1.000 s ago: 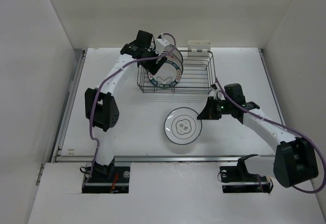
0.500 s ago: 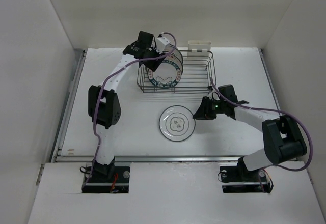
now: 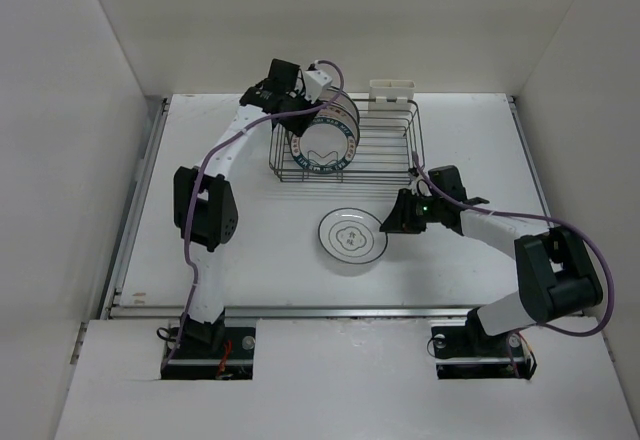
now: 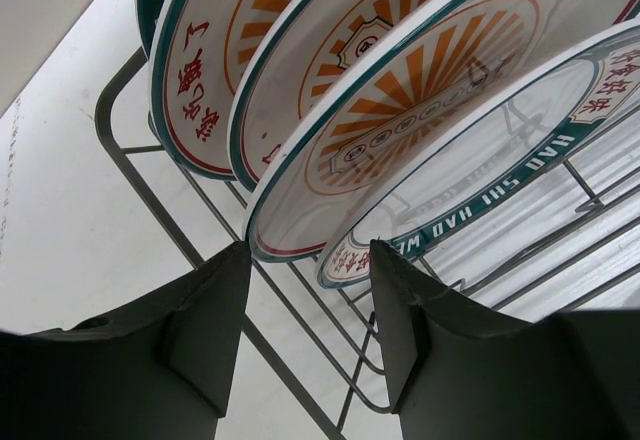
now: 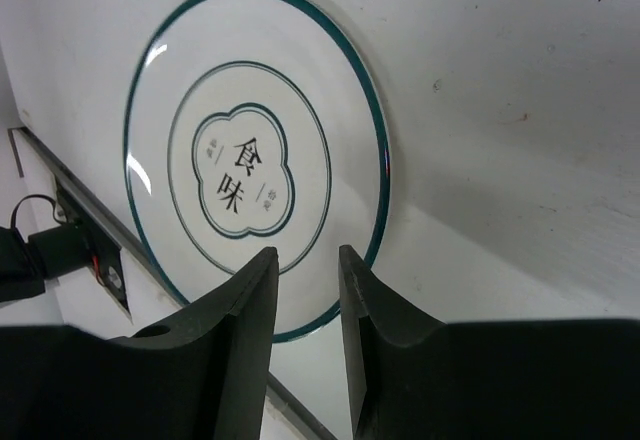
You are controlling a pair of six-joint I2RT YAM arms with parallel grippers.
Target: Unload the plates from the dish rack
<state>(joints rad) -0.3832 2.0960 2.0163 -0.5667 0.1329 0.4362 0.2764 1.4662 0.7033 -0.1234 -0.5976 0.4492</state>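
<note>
**One plate down, a full row still racked**

One teal-rimmed plate [image 3: 352, 237] lies flat on the table [image 3: 470, 140], just in front of the dish rack [image 3: 385, 155]. That looks like the only one unloaded so far. The right gripper [image 5: 305, 260] sits at its right edge, fingers only narrowly apart and holding nothing.

At the rack's left end, the left gripper [image 4: 305, 260] is partly open below the rims of the standing plates [image 4: 400, 90], with nothing pinched yet. At least four are still upright in their slots, so most of the job remains.

The tabletop is plain white with a few faint scuffs, and bare white walls [image 3: 350, 20] box it in.
</note>
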